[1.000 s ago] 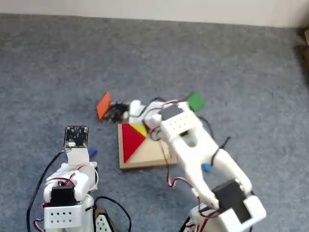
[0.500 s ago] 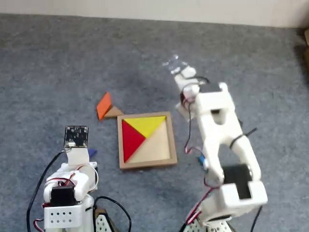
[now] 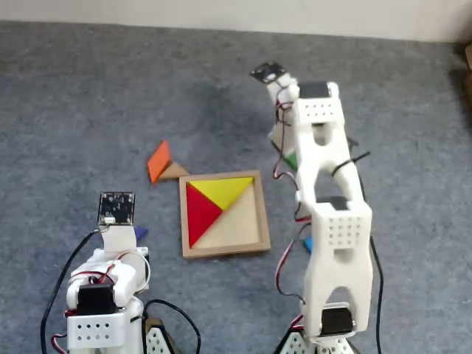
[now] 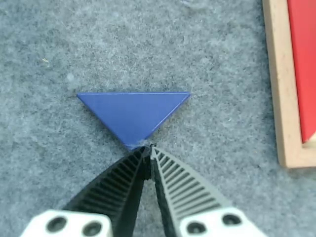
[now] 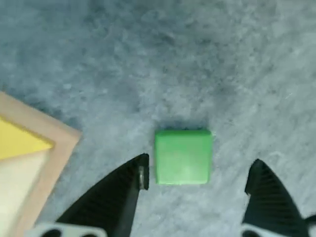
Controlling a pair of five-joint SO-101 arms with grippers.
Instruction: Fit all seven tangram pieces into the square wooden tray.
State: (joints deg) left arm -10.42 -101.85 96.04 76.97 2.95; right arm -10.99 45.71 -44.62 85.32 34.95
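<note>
Left arm [image 3: 96,295]: at the near left corner of the grey-carpeted desk [image 3: 88,103]; left end effector [image 4: 149,148] has its fingers closed together with nothing between them, and the tips sit right at the apex of the blue triangle [image 4: 133,113], which lies flat on the desk, apart from the tray.

Orange piece [image 3: 158,161]: flat on the desk beyond the tray's far left corner; a tan triangle [image 3: 175,172] touches its side, just outside the tray.

Tray [image 3: 225,251]: square, wooden, near the middle of the desk; holds a red triangle [image 3: 200,214] against its left wall and a yellow triangle [image 3: 223,190] against its far wall, the two meeting along one edge; the remaining floor is bare wood.

Right arm [image 3: 324,184]: stretched out along the right side of the tray; a light-blue piece [image 3: 308,244] shows at its edge, on the desk right of the tray.

Green square [image 5: 183,156]: flat on the desk, beyond the tray's far right corner and apart from it; right end effector [image 5: 200,170] is over it with fingers spread wide, one on each side of the square, neither clearly touching it.
</note>
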